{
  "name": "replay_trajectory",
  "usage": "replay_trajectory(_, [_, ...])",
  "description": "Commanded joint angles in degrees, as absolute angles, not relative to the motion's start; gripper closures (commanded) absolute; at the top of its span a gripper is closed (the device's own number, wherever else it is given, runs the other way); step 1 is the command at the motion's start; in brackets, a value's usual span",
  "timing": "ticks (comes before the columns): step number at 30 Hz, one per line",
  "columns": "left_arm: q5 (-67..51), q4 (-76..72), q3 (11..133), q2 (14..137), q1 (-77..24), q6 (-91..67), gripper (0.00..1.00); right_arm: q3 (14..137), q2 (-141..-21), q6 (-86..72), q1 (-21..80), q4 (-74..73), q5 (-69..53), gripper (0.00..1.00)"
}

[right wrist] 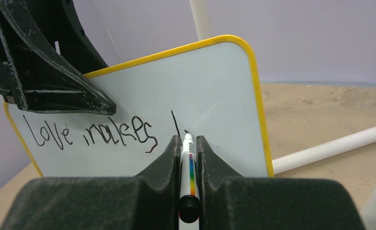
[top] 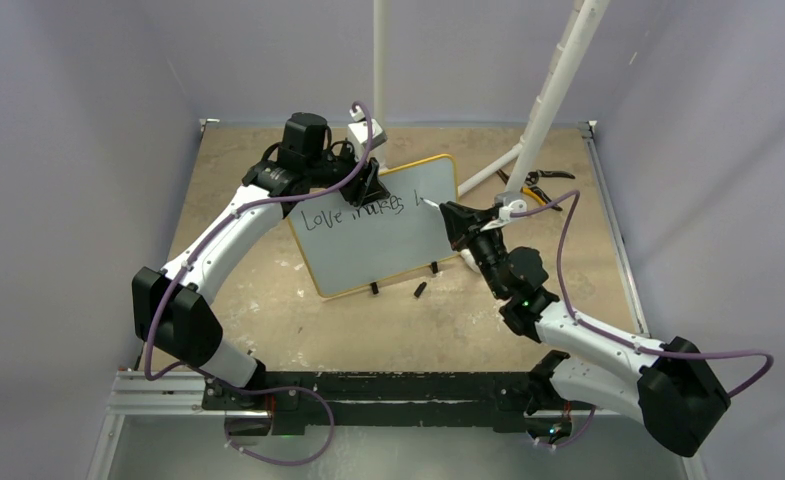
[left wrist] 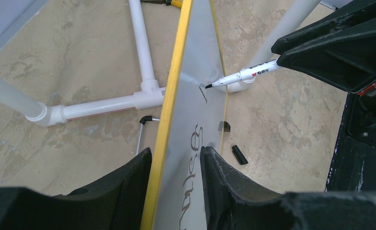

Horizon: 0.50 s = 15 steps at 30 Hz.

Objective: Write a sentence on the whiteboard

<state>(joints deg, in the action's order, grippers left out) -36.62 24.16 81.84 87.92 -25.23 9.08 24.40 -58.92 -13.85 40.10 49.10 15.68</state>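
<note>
The whiteboard (top: 388,235) with its yellow frame stands tilted on small black feet at the table's middle. It reads "Love makes" plus one stroke. My left gripper (top: 371,183) is shut on the board's top edge, with a finger on each face; in the left wrist view the gripper (left wrist: 176,155) straddles the yellow rim (left wrist: 169,96). My right gripper (top: 455,217) is shut on a white marker (right wrist: 188,165) with a rainbow stripe. The marker's tip (left wrist: 209,86) meets the whiteboard (right wrist: 142,96) just right of the stroke.
The marker's black cap (top: 420,290) lies on the table in front of the board. A white pipe stand (top: 543,110) rises behind the board, with pliers (top: 538,182) by its base. Grey walls enclose the table.
</note>
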Motion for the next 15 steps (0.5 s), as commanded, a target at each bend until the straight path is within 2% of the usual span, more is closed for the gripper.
replay_trajectory(1, [-37.5,26.4,80.7,87.6,-25.4,8.7,1.00,23.9,-58.2,-14.5,39.9,49.1,17.5,1.00])
replay_trajectory(15, [-37.3,26.2,80.6,88.0,-25.4,8.6,1.00,23.0,-56.2,-15.1,39.9,49.9,16.2,1.00])
